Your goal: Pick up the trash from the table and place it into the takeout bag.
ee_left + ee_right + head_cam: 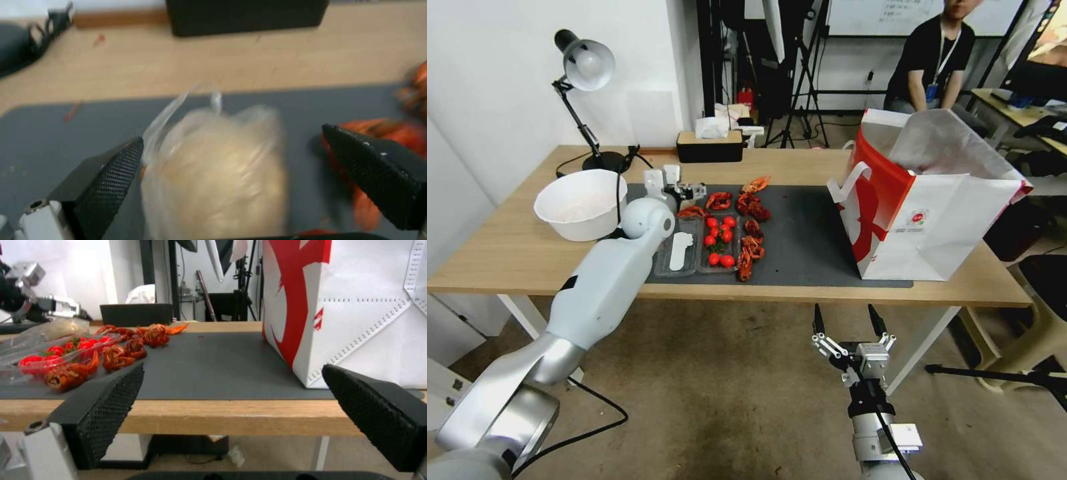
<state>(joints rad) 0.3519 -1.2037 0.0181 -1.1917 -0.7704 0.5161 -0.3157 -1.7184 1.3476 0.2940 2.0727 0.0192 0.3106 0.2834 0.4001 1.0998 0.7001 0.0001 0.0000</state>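
Observation:
A small clear bag holding a beige lump (218, 176) lies on the dark grey mat (814, 240) of the table (507, 253). My left gripper (231, 133) is open, one finger on each side of this piece of trash; neither finger (111, 176) touches the plastic. From above, the left gripper (684, 190) hovers over the mat's far left end. The same bag (62, 328) lies under that gripper in the right wrist view. The takeout bag (934, 220) stands upright and open-topped at the table's right. My right gripper (845, 312) hangs open in front of the table's front edge.
A large white bowl (580, 203) sits at the left. A clear tray of cherry tomatoes (720, 240) and red crayfish shells (752, 230) lie mid-mat. A desk lamp (587, 67) and black tissue box (710, 147) stand along the back edge.

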